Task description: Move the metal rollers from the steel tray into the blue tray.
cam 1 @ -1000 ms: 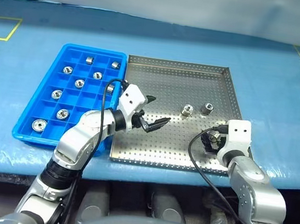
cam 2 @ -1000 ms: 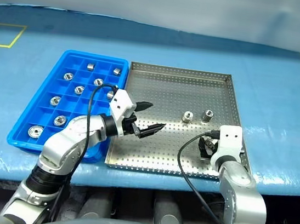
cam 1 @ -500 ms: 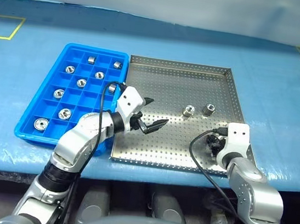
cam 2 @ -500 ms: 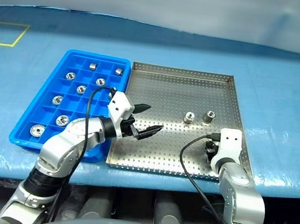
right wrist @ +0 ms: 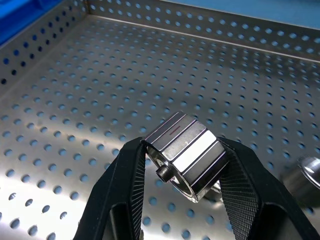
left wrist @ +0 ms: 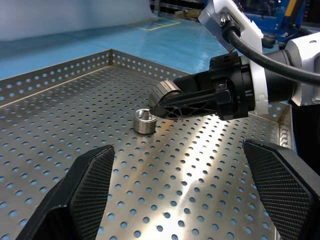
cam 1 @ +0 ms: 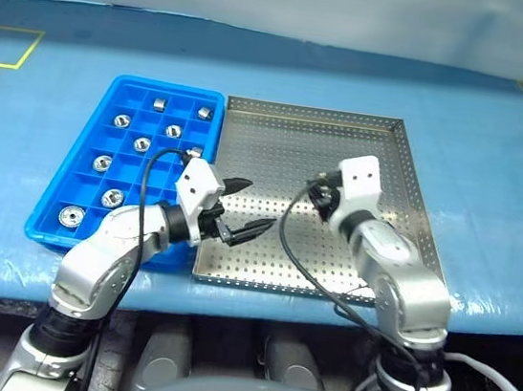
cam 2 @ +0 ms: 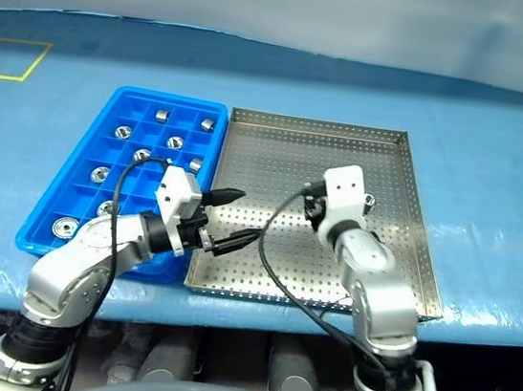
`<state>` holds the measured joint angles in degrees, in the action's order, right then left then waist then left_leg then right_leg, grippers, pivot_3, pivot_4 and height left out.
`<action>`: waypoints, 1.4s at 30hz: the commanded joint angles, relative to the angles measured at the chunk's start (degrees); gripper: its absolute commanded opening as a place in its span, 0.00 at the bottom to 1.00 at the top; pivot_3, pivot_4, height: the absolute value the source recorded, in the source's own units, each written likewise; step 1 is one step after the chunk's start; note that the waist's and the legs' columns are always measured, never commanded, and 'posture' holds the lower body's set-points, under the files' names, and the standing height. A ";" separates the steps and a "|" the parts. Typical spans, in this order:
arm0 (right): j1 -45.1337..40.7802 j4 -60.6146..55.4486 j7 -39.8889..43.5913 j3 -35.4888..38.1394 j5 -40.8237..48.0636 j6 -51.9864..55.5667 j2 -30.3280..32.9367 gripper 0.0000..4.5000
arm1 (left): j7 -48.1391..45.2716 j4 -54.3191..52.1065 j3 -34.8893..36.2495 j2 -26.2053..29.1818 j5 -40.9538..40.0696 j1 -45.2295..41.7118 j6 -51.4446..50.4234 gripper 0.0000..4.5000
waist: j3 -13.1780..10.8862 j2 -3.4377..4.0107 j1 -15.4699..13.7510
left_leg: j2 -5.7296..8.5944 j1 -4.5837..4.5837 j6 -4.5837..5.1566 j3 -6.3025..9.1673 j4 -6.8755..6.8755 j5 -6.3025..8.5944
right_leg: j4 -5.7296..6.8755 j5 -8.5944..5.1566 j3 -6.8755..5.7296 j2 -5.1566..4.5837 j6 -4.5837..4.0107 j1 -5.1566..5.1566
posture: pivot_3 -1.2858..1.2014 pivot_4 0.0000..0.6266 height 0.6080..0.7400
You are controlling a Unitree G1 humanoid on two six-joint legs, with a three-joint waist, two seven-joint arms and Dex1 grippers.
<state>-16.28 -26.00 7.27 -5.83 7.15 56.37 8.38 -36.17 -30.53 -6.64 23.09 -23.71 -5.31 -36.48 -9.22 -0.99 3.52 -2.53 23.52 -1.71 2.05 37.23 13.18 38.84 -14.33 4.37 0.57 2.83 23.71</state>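
Note:
My right gripper [right wrist: 182, 150] is shut on a metal roller [right wrist: 186, 152], a ribbed silver cylinder held a little above the steel tray [cam 1: 311, 114] near its middle. My left gripper [cam 1: 241, 207] stands open and empty over the tray's near left part, beside the blue tray [cam 1: 49, 230]. In the left wrist view the right gripper [left wrist: 162, 102] carries its roller [left wrist: 164, 91] just above another roller [left wrist: 145, 121] lying on the perforated floor. A further roller [cam 2: 369, 200] peeks out behind the right wrist. Several rollers [cam 1: 142, 144] sit in the blue tray's compartments.
Both trays lie side by side on a blue-covered table [cam 1: 498, 159] with yellow tape marks [cam 1: 6, 51] at the far corners. The steel tray's low rim [right wrist: 200, 22] runs around the perforated floor. A black cable [cam 1: 287, 257] loops from the right wrist over the tray's near part.
My right gripper shut at the steel tray's near right corner, then swung up and left to the tray's middle holding a roller. My left arm drew back toward the blue tray, still open.

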 commanded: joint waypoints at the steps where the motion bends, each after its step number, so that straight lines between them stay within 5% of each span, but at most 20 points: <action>1: -6.23 6.57 0.55 -3.93 -0.88 -4.87 -2.63 0.40 | 2.31 -6.52 5.03 1.21 -1.94 2.94 0.00 1.00 | -0.02 -0.01 -0.60 | 0.00 0.02 0.00 -0.02 -0.04 0.00 | -0.01 0.00 0.01 -0.02 -0.01 0.03 | 0.57 0.24 1.00; 18: -19.65 27.13 7.43 -12.50 -2.14 -17.34 -11.59 0.40 | 11.60 -16.67 9.15 1.33 -5.02 13.41 -2.43 1.00 | -0.05 0.00 -7.71 | 0.00 0.06 -0.02 0.15 -0.15 0.00 | -0.10 0.00 -0.29 -0.06 -0.30 0.02 | 0.65 0.24 1.00; 42: -27.47 50.29 13.97 -15.12 -4.72 -30.65 -19.29 0.40 | 15.41 -19.15 11.63 2.23 -6.10 17.77 -2.25 1.00 | -0.07 0.03 -8.70 | -0.05 0.00 -0.03 0.21 -0.21 0.00 | -0.05 -0.12 -0.38 -0.03 -0.32 0.02 | 0.68 0.24 1.00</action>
<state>-41.40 23.37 20.81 -20.87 2.55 27.19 -7.38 -21.30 -46.45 3.61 25.01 -29.44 12.03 -39.47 -9.28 -0.96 -5.18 -2.58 23.50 -1.74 2.26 37.02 13.18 38.81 -14.48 3.99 0.55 2.54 23.71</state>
